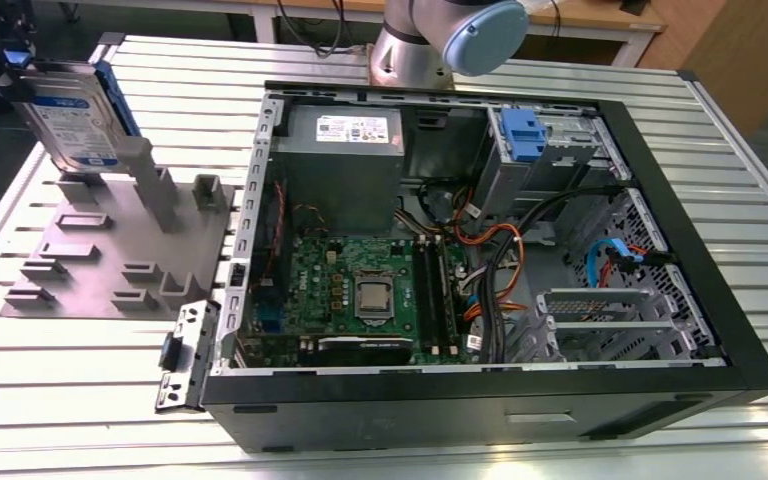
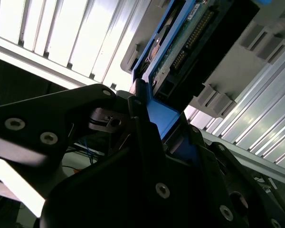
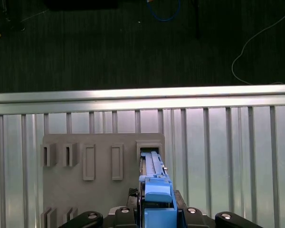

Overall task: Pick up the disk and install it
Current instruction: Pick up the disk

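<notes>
Tool (image 2: pixel 154 111) tight around upright disk (image 1: pixel 75 118)

Ext. view high over table (image 1: pixel 91 400); 2 wrist views close, sharing disk (image 3: pixel 153 167).

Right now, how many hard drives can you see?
1: the silver metal hard drive with blue plastic rails, upright at the grey holder plate, exterior view's left. Others may hide inside the black computer case.

The disk (image 1: pixel 75 115) fills the gap between the fingers (image 2: pixel 141 137). Below them, upright posts of the grey fixture (image 1: pixel 91 250) crowd close. Off to one side, the open computer case (image 1: pixel 491 400) walls off the tabletop (image 1: pixel 64 400).
</notes>
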Available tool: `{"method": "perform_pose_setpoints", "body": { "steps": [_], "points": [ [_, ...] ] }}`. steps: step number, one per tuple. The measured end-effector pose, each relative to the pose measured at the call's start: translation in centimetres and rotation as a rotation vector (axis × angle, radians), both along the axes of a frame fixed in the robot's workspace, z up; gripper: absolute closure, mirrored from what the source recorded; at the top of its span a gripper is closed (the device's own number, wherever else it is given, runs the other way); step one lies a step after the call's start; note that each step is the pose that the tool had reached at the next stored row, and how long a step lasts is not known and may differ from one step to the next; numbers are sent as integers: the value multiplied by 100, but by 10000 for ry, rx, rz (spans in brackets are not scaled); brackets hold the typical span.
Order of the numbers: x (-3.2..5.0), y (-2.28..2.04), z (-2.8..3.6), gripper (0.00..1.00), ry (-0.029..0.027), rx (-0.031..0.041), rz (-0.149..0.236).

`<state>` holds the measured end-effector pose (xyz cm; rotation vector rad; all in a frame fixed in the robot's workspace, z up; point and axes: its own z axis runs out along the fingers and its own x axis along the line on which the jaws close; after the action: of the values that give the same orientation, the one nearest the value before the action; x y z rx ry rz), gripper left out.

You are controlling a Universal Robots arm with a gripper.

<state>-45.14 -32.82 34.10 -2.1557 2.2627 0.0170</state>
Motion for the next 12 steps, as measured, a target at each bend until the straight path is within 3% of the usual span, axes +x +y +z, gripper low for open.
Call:
{"method": "perform_pose_setpoints", "body": {
  "steps": [12],
  "points": [
    [0,0,57,64,-1,0,0]
  ]
}}
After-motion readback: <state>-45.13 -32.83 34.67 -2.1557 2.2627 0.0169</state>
